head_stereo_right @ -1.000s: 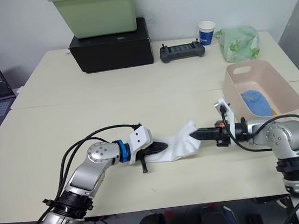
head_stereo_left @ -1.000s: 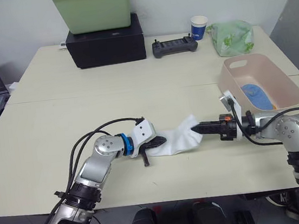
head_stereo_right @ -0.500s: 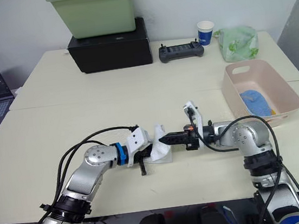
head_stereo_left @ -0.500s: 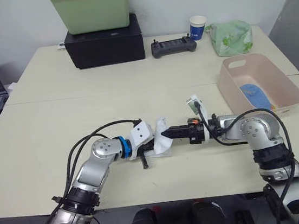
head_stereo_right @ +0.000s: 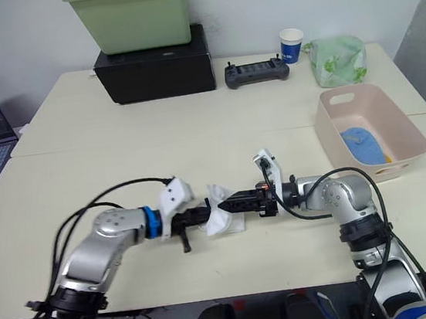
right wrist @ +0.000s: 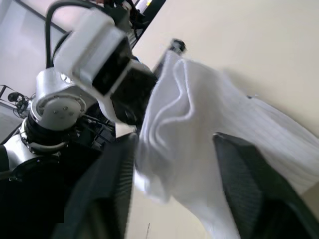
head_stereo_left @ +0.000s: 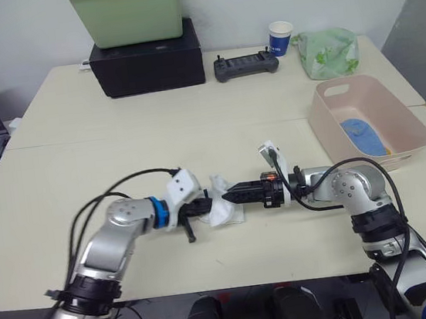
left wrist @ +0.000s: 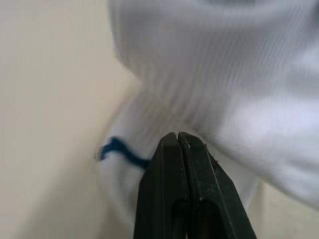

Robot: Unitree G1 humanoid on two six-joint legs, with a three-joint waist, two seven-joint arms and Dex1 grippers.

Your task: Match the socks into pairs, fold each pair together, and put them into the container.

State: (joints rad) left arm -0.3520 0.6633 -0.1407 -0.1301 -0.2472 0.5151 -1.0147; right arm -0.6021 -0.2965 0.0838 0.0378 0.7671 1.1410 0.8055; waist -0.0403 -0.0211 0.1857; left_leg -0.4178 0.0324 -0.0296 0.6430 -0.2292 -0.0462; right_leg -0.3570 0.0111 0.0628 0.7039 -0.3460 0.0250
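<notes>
Pinched shut at the white socks' (head_stereo_left: 221,209) edge on the left gripper (head_stereo_left: 202,206), spread apart on the right gripper (head_stereo_left: 229,198) over the fold at table centre, with tub (head_stereo_left: 407,126) at 2 o'clock holding a blue pair (head_stereo_left: 362,133), so white likely mid-fold, mustard unaccounted for.

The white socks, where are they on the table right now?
The white socks lie bunched near the table's front edge, about mid-width, between the left claw and right claw. The pink container stands well off to their right.
</notes>
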